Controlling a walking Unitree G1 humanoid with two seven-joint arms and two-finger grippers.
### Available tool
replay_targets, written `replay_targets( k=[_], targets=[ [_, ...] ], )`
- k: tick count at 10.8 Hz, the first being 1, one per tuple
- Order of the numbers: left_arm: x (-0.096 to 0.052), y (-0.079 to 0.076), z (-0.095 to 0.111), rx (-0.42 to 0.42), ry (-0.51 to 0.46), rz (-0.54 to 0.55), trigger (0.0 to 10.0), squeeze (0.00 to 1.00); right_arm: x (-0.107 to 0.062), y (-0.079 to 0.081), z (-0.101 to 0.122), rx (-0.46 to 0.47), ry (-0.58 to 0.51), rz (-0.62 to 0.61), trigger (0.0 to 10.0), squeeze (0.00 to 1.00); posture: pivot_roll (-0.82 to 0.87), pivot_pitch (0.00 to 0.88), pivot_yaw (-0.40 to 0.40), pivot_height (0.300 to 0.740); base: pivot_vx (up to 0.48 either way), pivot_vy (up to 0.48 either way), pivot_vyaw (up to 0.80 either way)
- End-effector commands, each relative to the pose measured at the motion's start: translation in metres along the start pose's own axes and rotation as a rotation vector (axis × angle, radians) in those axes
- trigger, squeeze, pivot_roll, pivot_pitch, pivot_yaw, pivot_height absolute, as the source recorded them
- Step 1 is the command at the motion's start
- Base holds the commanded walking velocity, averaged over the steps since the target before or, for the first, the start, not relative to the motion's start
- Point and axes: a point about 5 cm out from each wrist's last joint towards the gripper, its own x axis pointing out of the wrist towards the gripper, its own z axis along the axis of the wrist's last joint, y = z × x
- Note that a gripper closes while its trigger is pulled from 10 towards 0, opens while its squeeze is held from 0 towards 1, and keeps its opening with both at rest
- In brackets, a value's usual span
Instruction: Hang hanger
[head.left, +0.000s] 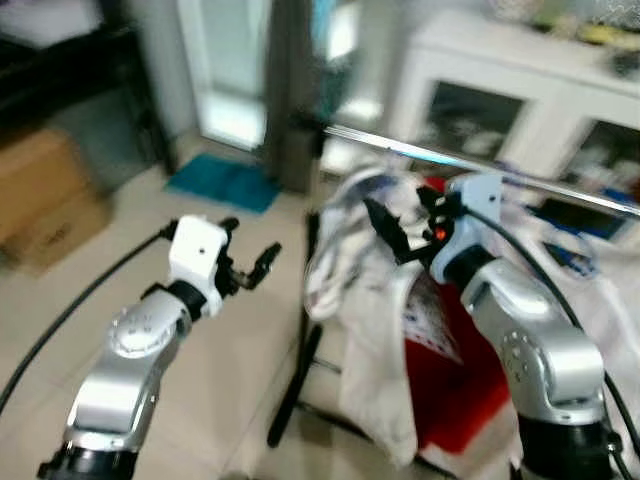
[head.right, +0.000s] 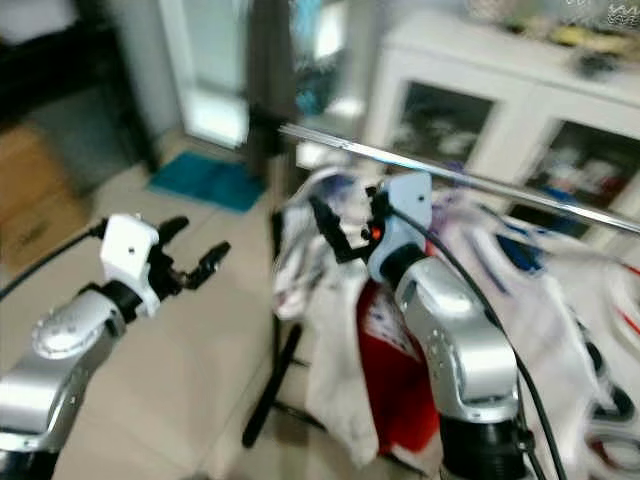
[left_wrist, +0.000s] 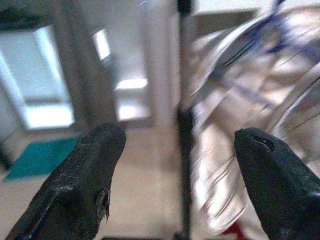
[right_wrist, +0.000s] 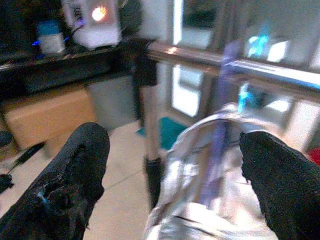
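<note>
From the head camera, blurred by motion, we see one metal clothes rail (head.left: 470, 165) crossing the scene, with at least two garments draped below it: a white one (head.left: 365, 300) and a red one (head.left: 465, 370). We judge the hanging largely done, since cloth already hangs at the rail, though the hanger itself is too blurred to make out. Our right gripper (head.left: 405, 225) sits at the top of the white garment just under the rail, while our left gripper (head.left: 250, 262) hovers apart over bare floor (head.left: 230, 350), its fingers spread and holding nothing. In the left wrist view, two black fingers (left_wrist: 80, 185) stand wide apart, framing the rack's dark upright post (left_wrist: 184, 165). In the right wrist view, both fingers (right_wrist: 70, 180) are likewise spread, empty, either side of the white cloth (right_wrist: 200, 200) under the rail (right_wrist: 220, 65). What remains, we judge, is drawing the right arm away.
</note>
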Motion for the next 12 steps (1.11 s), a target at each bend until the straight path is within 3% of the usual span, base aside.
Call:
replay_targets(
  k=[1, 6, 11, 12],
  targets=[
    [0.002, -0.004, 0.005, 0.018, -0.022, -0.014, 10.0, 0.00, -0.003, -0.004, 0.005, -0.034, -0.014, -0.015, 10.0, 1.00, -0.10, 0.000, -0.052, 0.740, 0.000, -0.337, 0.69],
    [0.001, -0.011, 0.004, -0.005, -0.027, -0.096, 10.0, 0.00, -0.008, -0.012, 0.009, -0.076, 0.027, -0.051, 10.0, 1.00, -0.11, 0.000, -0.054, 0.740, 0.000, -0.067, 0.14],
    [-0.001, -0.021, 0.006, -0.026, -0.013, -0.275, 10.0, 0.00, -0.034, -0.034, 0.011, -0.097, 0.199, -0.225, 10.0, 1.00, -0.13, 0.000, -0.032, 0.740, 0.000, 0.000, 0.00],
    [0.000, -0.022, 0.006, -0.030, -0.003, -0.307, 10.0, 0.00, -0.037, -0.043, 0.011, -0.067, 0.226, -0.318, 10.0, 1.00, -0.14, 0.000, -0.031, 0.740, 0.000, 0.000, 0.00]
  ],
)
